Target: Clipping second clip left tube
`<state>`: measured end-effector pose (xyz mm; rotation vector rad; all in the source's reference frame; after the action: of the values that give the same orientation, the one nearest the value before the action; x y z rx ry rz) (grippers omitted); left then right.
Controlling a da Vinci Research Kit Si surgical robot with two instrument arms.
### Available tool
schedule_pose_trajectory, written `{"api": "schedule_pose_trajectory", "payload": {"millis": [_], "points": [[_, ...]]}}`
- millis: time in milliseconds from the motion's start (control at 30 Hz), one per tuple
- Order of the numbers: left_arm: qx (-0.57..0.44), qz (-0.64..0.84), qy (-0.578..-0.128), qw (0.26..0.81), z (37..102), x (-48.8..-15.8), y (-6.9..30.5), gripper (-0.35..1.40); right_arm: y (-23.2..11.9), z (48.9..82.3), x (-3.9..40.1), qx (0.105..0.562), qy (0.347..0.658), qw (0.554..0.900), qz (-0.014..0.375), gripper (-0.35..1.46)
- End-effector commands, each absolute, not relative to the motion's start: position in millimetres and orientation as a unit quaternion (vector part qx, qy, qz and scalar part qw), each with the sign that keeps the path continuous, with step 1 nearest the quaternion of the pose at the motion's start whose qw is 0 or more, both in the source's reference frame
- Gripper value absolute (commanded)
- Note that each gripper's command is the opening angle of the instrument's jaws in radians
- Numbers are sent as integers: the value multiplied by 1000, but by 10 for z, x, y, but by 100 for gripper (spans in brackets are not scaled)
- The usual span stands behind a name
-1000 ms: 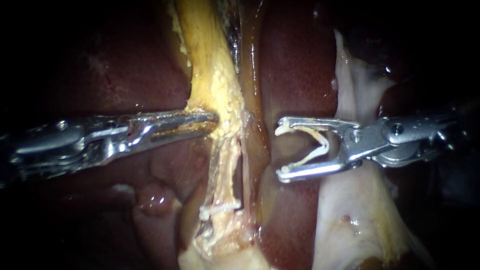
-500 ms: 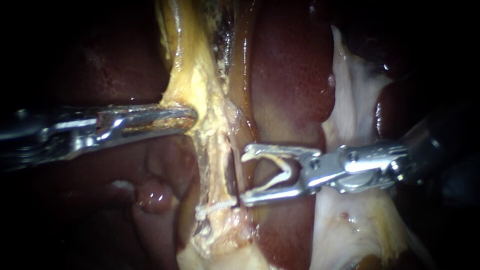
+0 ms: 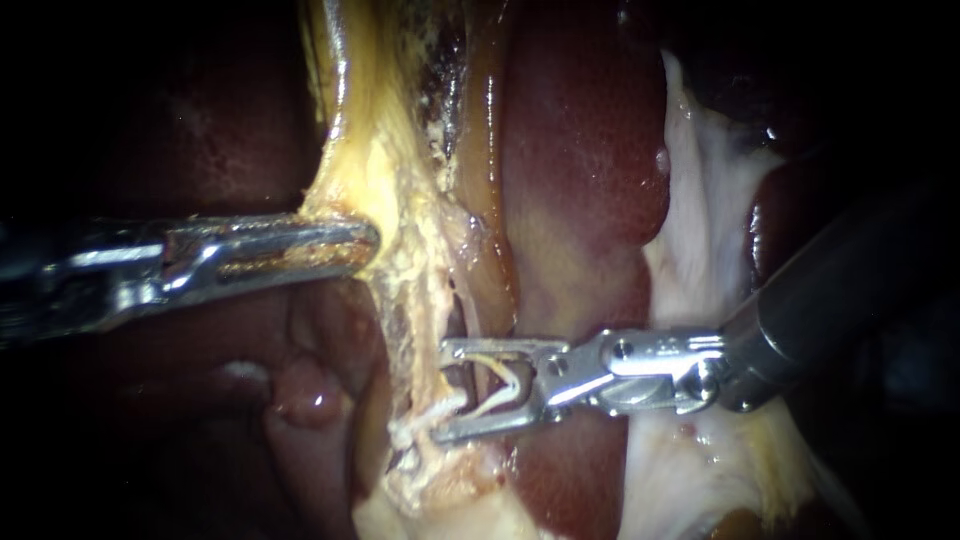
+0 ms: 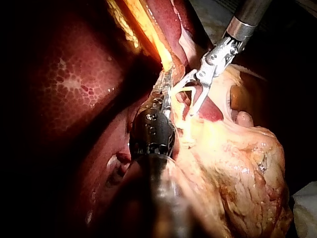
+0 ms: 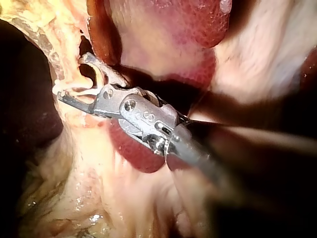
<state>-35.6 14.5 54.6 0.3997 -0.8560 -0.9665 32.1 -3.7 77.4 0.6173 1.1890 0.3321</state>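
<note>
The left tube [image 3: 425,300] is a pale yellow, ragged strand running down the middle of the endoscope view. A white clip [image 3: 428,420] sits across its lower part. My right instrument [image 3: 445,392] has its jaws open, their tips at the right edge of this tube beside that clip. A white open clip [image 3: 500,385] lies between the jaws. The right wrist view shows the same jaws [image 5: 74,77] reaching to the strand. My left instrument [image 3: 345,245] is shut on yellow tissue beside the upper tube and holds it to the left; its jaws [image 4: 166,87] also show in the left wrist view.
A brownish second tube [image 3: 490,230] runs just right of the left tube. Dark red liver [image 3: 590,150] lies behind both. Whitish tissue [image 3: 700,210] lies under my right instrument's shaft. A large yellow fatty mass [image 4: 237,163] fills the left wrist view beside the shaft.
My right instrument has moved left and down, bringing its clip from beside the tubes up to the right edge of the left tube beside the seated clip. My left instrument has drawn the yellow tissue further left.
</note>
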Motion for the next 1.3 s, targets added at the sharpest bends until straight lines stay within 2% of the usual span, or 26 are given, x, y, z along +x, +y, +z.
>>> {"api": "schedule_pose_trajectory", "payload": {"millis": [33, 100, 233, 367, 733, 1033, 1100, 1133, 1200, 1300], "points": [[185, -447, -396, 780, 546, -356, 145, -35, -38, 773, 323, 287, 549, 770, 152, 59], [185, -447, -396, 780, 546, -356, 145, -35, -39, 770, 326, 294, 554, 765, 147, 59], [185, -447, -396, 780, 546, -356, 145, -35, -42, 754, 331, 327, 584, 729, 144, 58], [185, -447, -396, 780, 546, -356, 145, -35, -46, 739, 341, 350, 595, 712, 128, 56], [184, -447, -396, 780, 548, -358, 145, -35, -55, 750, 380, 362, 600, 704, 117, 54], [183, -448, -396, 780, 549, -360, 144, -35, -54, 759, 380, 367, 596, 703, 123, 45], [183, -448, -396, 780, 550, -360, 144, -35, -53, 760, 377, 369, 595, 703, 125, 34], [183, -448, -396, 780, 550, -360, 144, -35, -53, 760, 375, 368, 595, 703, 125, 16], [183, -448, -396, 780, 550, -360, 144, -35, -52, 762, 370, 364, 590, 708, 136, -33], [183, -448, -396, 780, 550, -360, 144, -35, -41, 765, 363, 354, 566, 728, 157, -35]]}}
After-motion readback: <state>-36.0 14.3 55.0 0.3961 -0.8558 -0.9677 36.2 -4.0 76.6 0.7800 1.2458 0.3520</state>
